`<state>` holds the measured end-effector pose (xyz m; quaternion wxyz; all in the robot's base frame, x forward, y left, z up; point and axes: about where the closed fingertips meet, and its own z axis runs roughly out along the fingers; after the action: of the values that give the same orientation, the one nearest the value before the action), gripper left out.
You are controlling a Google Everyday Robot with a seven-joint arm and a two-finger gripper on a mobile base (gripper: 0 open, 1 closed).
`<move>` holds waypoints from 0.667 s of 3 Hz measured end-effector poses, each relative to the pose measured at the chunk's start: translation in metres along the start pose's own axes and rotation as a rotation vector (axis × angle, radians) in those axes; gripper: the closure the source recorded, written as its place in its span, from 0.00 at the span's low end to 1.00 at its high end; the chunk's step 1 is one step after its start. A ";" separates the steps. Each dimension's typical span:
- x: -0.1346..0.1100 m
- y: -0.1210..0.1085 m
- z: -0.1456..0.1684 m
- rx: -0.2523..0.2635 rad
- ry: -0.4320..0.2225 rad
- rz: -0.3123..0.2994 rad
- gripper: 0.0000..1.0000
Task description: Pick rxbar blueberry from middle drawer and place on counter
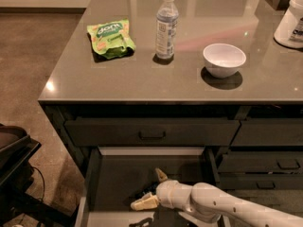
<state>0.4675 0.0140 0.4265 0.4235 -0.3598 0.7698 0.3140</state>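
Locating the rxbar blueberry [143,193]: look for the dark flat shape on the floor of the middle drawer [118,176], toward the front and near the centre (its lettering cannot be read from here).
Gripper [146,188]: low inside the drawer, its two cream fingers [145,202] spread wide, one on each side of the bar. Treat the bar as straddled, not clamped.
Arm [227,207]: enters from the lower right of the view and reaches leftward into the drawer.
Drawer clearance: the closed top drawer front [151,132] and the edge of the counter [142,82] sit above the rear of the opening, so you probably have room to lift only toward the front.
Counter contents: green snack bag [111,38], water bottle [166,25] and white bowl [224,59], with a white container [291,20] at the far right. Bare stone runs along the near edge.
Risk, grasp: closing off-centre would likely pinch one end of the thin wrapper, and the bar could pivot or slip out across the floor.
Risk, lift: rising from too far back would likely knock the bar or wrist against the top drawer front.
Risk, placement: setting down between bottle and bowl could topple the bottle. Choose the bare near edge, but not so close that the bar overhangs.
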 end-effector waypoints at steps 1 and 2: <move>-0.002 -0.001 0.000 0.001 -0.004 -0.002 0.00; 0.003 -0.003 0.006 -0.037 -0.004 -0.015 0.00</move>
<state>0.4711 0.0161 0.4212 0.4204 -0.3730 0.7603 0.3257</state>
